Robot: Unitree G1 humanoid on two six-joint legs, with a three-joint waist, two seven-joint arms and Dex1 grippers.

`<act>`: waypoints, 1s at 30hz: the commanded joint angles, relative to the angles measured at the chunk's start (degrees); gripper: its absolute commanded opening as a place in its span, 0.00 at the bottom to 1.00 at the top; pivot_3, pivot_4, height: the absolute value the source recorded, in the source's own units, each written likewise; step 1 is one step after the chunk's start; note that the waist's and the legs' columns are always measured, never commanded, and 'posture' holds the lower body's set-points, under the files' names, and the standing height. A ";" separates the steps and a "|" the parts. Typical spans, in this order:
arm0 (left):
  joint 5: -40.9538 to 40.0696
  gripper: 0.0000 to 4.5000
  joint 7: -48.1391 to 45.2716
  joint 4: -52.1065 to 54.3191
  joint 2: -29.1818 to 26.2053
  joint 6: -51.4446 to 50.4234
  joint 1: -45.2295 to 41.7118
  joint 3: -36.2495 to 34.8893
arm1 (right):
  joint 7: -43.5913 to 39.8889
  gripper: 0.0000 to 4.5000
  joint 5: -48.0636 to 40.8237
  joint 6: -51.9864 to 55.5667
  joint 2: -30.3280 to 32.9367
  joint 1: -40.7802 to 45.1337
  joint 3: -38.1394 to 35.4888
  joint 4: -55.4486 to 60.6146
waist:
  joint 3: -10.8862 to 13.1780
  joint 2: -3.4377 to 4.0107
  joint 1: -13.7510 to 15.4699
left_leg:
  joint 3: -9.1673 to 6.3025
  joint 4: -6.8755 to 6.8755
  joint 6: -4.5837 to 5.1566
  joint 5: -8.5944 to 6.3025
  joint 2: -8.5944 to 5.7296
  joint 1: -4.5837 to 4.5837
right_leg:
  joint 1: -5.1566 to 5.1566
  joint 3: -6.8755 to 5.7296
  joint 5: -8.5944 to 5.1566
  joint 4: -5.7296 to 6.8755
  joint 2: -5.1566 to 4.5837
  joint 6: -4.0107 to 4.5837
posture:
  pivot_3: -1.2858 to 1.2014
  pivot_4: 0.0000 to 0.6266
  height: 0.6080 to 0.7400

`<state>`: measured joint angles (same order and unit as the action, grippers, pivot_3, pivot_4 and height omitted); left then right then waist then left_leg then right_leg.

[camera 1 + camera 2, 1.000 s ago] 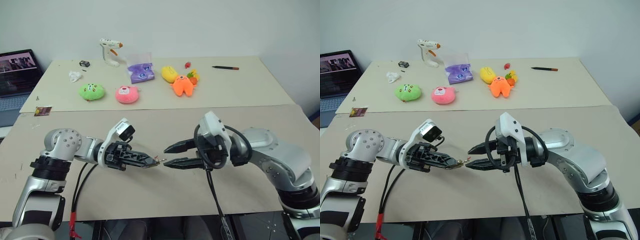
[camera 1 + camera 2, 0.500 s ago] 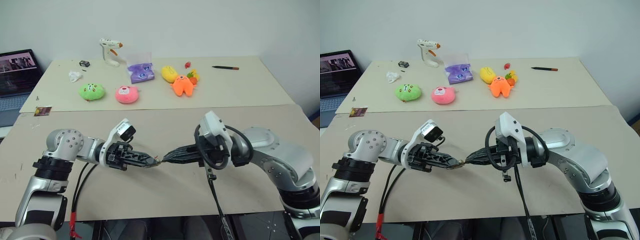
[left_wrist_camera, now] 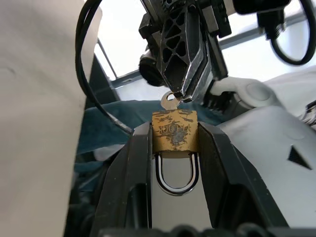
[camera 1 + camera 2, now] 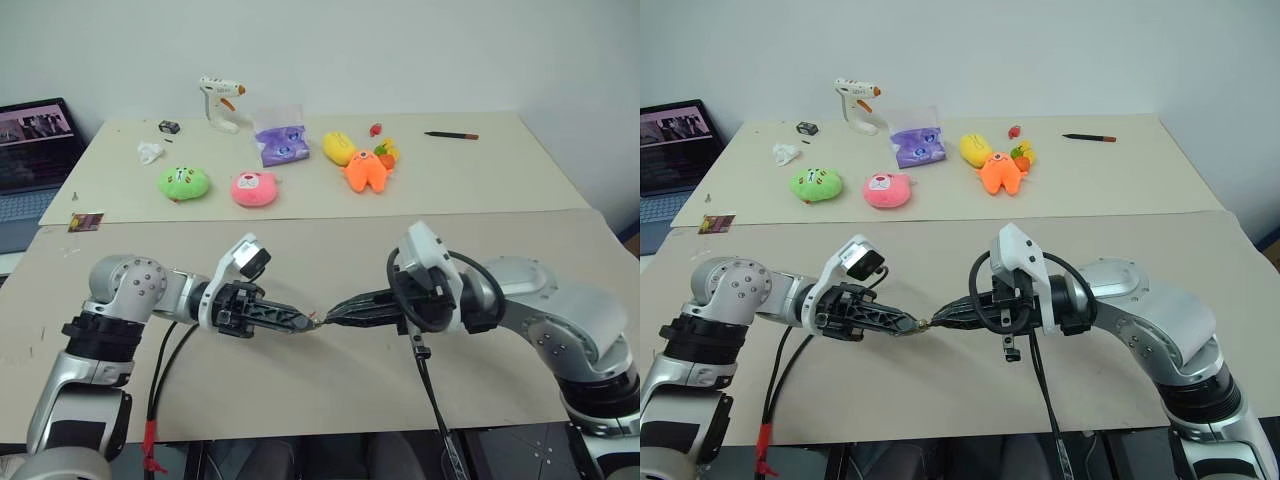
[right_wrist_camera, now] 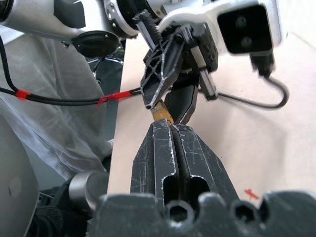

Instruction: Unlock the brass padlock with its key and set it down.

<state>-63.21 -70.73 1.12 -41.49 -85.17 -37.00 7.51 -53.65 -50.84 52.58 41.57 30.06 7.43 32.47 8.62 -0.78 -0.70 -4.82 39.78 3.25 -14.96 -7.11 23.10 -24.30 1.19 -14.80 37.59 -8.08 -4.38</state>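
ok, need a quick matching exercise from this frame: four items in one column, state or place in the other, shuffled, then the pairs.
Items
1. padlock
2. key
3. right end effector
4. pen

States or places
A. lies at the far right of the back table
B. clamped between the left end effector's fingers, shackle closed
C. shut on the key's head
D. sticks out of the padlock's bottom face

Pairs: 1-B, 2-D, 3-C, 4-A

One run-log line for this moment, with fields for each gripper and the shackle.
left gripper: shut on brass padlock | right gripper: shut on key in padlock | shackle: seated | held above table
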 commanded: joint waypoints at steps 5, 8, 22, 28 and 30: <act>2.69 0.18 -4.04 8.71 -2.38 6.57 -0.39 2.59 | 3.84 0.00 -6.76 7.34 -0.74 2.81 -2.80 -2.05 | 0.00 0.00 0.02 | 0.00 -0.03 0.01 -0.01 0.00 0.02 | 0.00 -0.02 0.00 -0.05 -0.01 0.00 | 0.52 0.24 1.00; 1.83 0.18 -3.64 8.22 -1.90 5.56 -0.42 2.09 | 4.15 0.00 -6.93 7.36 -0.80 3.09 -2.82 -1.78 | 0.00 0.00 0.03 | 0.00 -0.04 0.04 -0.02 0.00 0.03 | -0.01 -0.03 0.00 -0.05 -0.02 0.00 | 0.52 0.24 1.00; -1.51 0.18 -0.48 4.88 1.95 -0.60 -0.81 0.11 | 2.35 0.54 -4.47 4.38 0.66 7.21 -4.03 -0.53 | 0.00 0.00 0.00 | 0.00 -0.02 0.06 -0.03 -0.02 0.04 | -0.03 -0.06 0.00 -0.03 0.02 0.00 | 0.52 0.24 1.00; -1.75 0.18 -1.21 2.09 1.91 -1.66 -1.49 -0.72 | -2.03 0.68 -3.53 1.07 5.40 5.68 -6.53 0.89 | 0.00 -0.01 0.03 | 0.00 -0.02 0.07 -0.04 -0.04 0.08 | -0.04 -0.09 0.00 -0.05 0.00 0.00 | 0.52 0.24 1.00; -1.56 0.18 -1.11 -0.54 2.42 -2.33 -2.44 -1.29 | -2.98 0.68 -3.01 -0.32 6.53 4.50 -6.86 2.69 | 0.00 -0.01 0.04 | 0.00 -0.02 0.07 -0.04 -0.04 0.07 | -0.03 -0.09 0.00 -0.05 0.00 0.00 | 0.52 0.24 1.00</act>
<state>-63.38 -71.01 2.06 -39.16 -86.78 -38.01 7.99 -55.21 -54.04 54.62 47.34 34.92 2.49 32.20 8.63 -0.79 -0.65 -4.82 39.76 3.32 -14.99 -7.15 23.17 -24.33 1.10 -14.80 37.55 -8.08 -4.38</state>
